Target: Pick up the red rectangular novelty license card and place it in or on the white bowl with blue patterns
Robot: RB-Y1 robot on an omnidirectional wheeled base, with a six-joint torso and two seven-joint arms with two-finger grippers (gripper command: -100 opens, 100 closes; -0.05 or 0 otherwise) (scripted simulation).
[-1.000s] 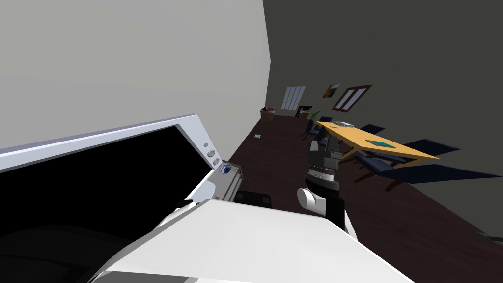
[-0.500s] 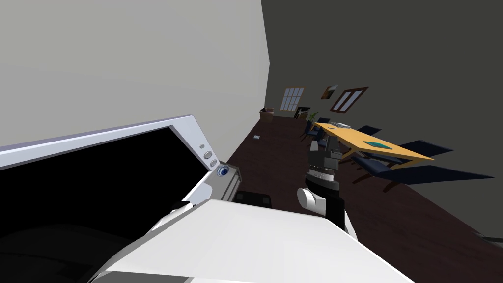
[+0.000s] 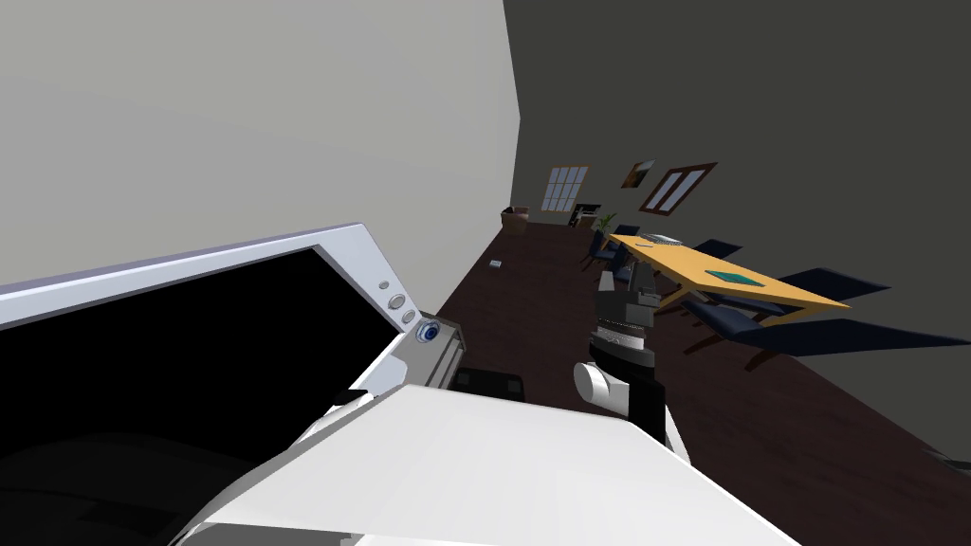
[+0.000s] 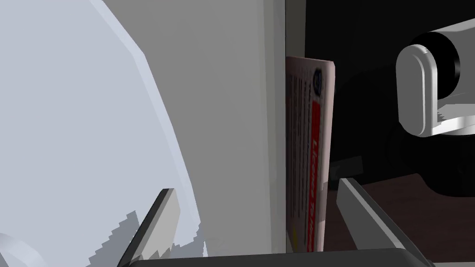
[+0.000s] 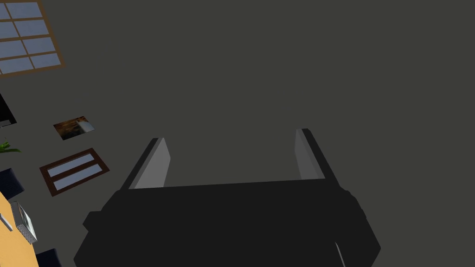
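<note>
The red and pink license card (image 4: 308,153) stands on its edge beside the edge of a flat grey ledge. It lies between the fingers of my left gripper (image 4: 256,185), which is open, and sits nearer one finger (image 4: 366,213) without being pressed. A pale white curved surface (image 4: 69,139) fills the other side; I cannot tell what it is. In the head view a small white bowl with blue patterns (image 3: 430,332) sits on a grey ledge (image 3: 444,358) beside a white-framed black panel. My right arm (image 3: 621,318) is raised over the floor, and my right gripper (image 5: 231,135) is open and holds nothing.
The large white-framed black panel (image 3: 370,248) takes up the left, with three small round knobs (image 3: 396,301) on its frame. To the right an orange table (image 3: 730,275) stands among dark blue chairs (image 3: 815,332). On the dark floor lie a small object (image 3: 496,263) and a far box (image 3: 516,218).
In the head picture the panel's corner, the knobs and the bowl sit slightly lower and further left. The right arm holds its pose.
</note>
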